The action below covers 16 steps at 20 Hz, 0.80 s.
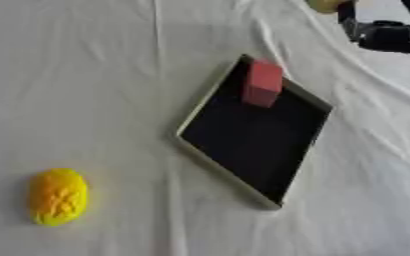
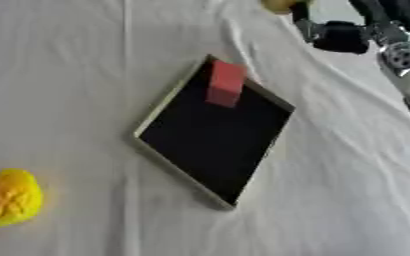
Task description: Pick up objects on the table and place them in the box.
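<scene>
A shallow black box with a pale rim [image 1: 223, 171] lies askew on the white cloth. Inside it, at its far corner, stands a red block [image 1: 264, 83]. A yellow bumpy fruit-like object [image 1: 58, 196] rests on the cloth at the near left, well apart from the box. My right hand [image 2: 340, 36] is at the top right, beyond the box, with a finger reaching up to a yellowish rounded thing [image 2: 278, 5] that the top edge cuts off. Whether the hand grips it is hidden. My left hand does not show.
The wrinkled white cloth [image 1: 95, 90] covers the whole table. My right arm's silver joint [image 2: 401, 55] runs down the right edge.
</scene>
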### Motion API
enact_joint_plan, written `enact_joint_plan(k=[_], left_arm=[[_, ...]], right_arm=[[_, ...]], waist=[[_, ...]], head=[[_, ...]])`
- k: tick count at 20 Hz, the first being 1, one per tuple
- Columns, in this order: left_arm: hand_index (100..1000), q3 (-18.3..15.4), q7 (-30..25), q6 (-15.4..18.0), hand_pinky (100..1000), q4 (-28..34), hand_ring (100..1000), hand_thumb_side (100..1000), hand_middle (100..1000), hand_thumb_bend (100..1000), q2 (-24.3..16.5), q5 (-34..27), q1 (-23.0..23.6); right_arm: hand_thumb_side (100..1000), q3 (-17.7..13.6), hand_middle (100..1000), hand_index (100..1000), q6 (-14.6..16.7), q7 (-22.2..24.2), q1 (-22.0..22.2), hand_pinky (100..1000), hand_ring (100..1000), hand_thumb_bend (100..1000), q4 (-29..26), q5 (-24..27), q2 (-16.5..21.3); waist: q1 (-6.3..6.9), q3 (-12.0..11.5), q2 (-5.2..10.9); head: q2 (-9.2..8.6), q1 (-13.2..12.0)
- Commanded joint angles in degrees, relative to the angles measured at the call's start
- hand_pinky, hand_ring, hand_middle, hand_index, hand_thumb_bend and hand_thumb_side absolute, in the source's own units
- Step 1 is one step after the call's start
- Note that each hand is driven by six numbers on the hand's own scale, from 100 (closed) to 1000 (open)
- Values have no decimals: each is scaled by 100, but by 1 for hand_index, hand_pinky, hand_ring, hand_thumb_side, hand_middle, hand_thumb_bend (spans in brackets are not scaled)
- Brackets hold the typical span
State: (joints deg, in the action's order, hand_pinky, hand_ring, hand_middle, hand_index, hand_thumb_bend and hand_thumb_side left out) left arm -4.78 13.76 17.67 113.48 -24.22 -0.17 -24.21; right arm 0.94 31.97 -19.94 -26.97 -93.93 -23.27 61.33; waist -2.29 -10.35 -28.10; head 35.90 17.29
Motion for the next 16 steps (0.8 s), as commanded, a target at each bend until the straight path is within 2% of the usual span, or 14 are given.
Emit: enact_joint_plan(k=[1, 4, 7, 9, 10, 13, 16], left_arm=[[903, -37, 74, -40, 751, 111, 741, 563, 681, 100, -85, 45, -16], [902, -100, 242, -48, 753, 111, 742, 565, 683, 100, -39, 83, -11], [901, -182, 442, -27, 755, 111, 744, 560, 685, 100, 4, 154, -7], [900, -239, 578, -5, 757, 111, 745, 543, 686, 100, 25, 212, 11], [900, -265, 645, 7, 758, 111, 746, 533, 686, 100, 27, 243, 29], [900, -318, 802, 26, 758, 111, 746, 528, 687, 100, 9, 337, 99], [900, -313, 869, 29, 758, 111, 745, 529, 687, 100, 30, 380, 134]], right_arm=[[199, 225, 292, 465, 230, 172, 69, 698, 623, 100, -492, 39, 353], [198, 500, 297, 468, 424, 285, 197, 691, 619, 100, -873, -114, 393], [198, 761, 296, 466, 475, 411, 233, 686, 614, 100, -1258, -270, 269], [191, 888, 281, 454, 375, 531, 220, 680, 604, 100, -1514, -371, 96], [195, 958, 327, 458, 303, 606, 217, 669, 599, 100, -1645, -431, 26], [197, 1206, 378, 460, 90, 843, 156, 660, 594, 100, -1992, -663, -158], [192, 1433, 406, 460, 20, 989, -53, 659, 593, 100, -2057, -898, -483]], waist=[[61, 63, 252], [159, 161, 396], [243, 276, 520], [300, 379, 602], [329, 440, 639], [379, 593, 716], [420, 662, 755]], head=[[131, -67], [265, -124], [387, -161], [464, -226], [502, -274], [590, -381], [574, -434]])
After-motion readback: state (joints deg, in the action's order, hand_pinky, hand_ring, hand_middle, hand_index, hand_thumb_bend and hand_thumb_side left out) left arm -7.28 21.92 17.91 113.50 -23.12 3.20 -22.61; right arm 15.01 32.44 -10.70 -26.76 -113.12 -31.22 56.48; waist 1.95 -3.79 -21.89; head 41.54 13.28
